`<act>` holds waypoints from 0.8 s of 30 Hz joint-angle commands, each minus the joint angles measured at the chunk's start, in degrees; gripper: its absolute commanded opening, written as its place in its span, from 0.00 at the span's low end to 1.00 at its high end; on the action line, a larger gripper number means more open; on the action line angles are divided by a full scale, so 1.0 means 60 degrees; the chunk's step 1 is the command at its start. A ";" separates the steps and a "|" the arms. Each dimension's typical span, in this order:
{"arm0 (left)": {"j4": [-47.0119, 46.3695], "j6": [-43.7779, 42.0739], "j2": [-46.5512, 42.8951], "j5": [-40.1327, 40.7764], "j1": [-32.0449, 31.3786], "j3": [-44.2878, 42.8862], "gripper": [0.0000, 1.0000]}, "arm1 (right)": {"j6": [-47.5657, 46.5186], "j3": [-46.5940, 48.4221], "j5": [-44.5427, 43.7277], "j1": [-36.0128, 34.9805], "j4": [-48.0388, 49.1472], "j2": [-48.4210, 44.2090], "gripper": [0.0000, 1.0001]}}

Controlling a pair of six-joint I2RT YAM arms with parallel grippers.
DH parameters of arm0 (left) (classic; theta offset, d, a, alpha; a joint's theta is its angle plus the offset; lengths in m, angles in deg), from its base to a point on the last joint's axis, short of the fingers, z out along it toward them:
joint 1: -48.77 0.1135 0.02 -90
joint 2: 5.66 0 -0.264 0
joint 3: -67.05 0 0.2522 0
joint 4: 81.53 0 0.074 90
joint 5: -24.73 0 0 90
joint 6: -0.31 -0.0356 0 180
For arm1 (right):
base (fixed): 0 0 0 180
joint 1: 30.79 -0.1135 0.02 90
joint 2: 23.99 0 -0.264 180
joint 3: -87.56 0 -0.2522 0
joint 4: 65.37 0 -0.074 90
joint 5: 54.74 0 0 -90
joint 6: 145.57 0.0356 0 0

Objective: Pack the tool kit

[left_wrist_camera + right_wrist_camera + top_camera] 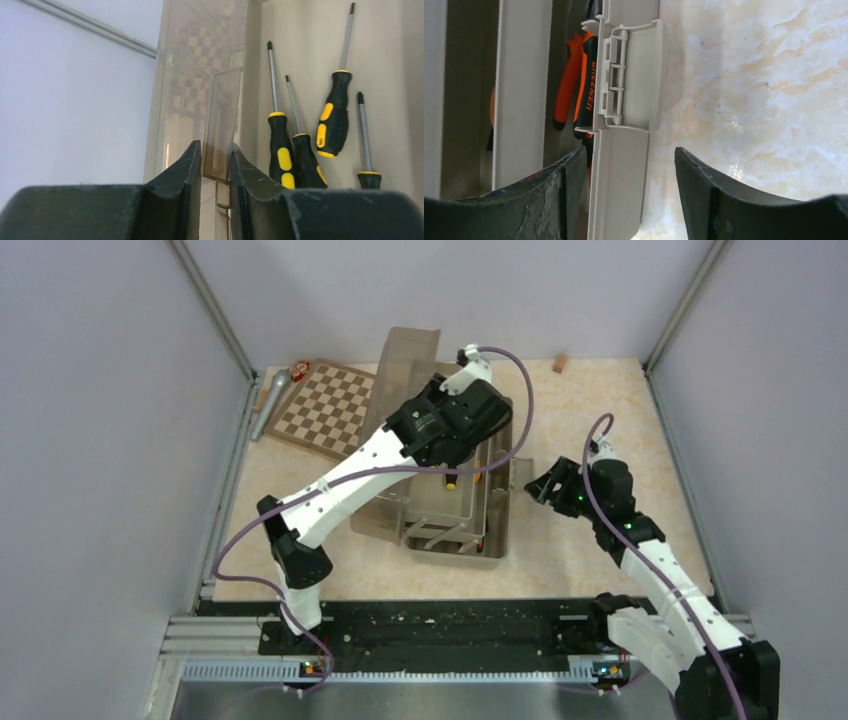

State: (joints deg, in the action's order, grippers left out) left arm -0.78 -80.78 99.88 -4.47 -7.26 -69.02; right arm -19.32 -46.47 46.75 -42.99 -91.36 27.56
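The translucent grey-brown toolbox (497,532) stands open at mid-table, its lid (405,350) raised at the left and beige trays (470,502) inside. My left gripper (216,165) reaches over the box and is shut on a thin translucent flap (222,125) of the lid; in the top view the wrist (450,425) hides its fingers. Several yellow-black screwdrivers (281,150) lie in a beige tray beside it. My right gripper (630,165) is open, in the air just right of the box's right wall (619,190) below a beige latch (634,75); it also shows in the top view (537,487). Orange-handled pliers (579,85) lie inside.
A brown-and-cream chessboard (325,405) lies at the back left, with a silver microphone (270,400) and a small red-orange object (298,370) beside it. A small brown block (560,363) sits at the back edge. Walls enclose the table on three sides.
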 commanded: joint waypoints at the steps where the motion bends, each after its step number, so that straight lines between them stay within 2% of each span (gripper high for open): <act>1: -0.2149 0.0274 0.0393 -0.0909 -0.0880 -0.0738 0.00 | 0.0482 -0.0378 -0.0749 0.0052 0.0434 -0.1063 0.64; 7: -0.2950 -0.0094 0.1060 -0.0796 -0.1716 -0.0700 0.02 | 0.1072 -0.1066 -0.1863 0.0036 0.0152 -0.2412 0.64; 12: -0.3729 -0.0641 0.1574 -0.0539 -0.2376 -0.0593 0.17 | 0.1478 -0.1591 -0.2266 0.0040 0.0138 -0.3022 0.64; 15: -0.4159 -0.0956 0.1830 -0.0436 -0.2695 -0.0497 0.22 | 0.1642 -0.1890 -0.2397 0.0037 0.0206 -0.3294 0.64; 19: -0.4952 -0.1388 0.2018 -0.0531 -0.3148 -0.0220 0.35 | 0.1670 -0.2267 -0.2430 0.0032 0.0580 -0.3542 0.64; 24: -0.5684 -0.2082 0.2247 -0.0646 -0.3636 -0.0328 0.62 | 0.1491 -0.2420 -0.2500 0.0038 0.0783 -0.3533 0.64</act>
State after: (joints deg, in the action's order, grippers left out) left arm -24.13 -92.67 113.80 -3.71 -25.01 -69.61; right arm -10.27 -60.81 33.17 -42.99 -90.64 6.82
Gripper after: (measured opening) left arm 0.557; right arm 0.644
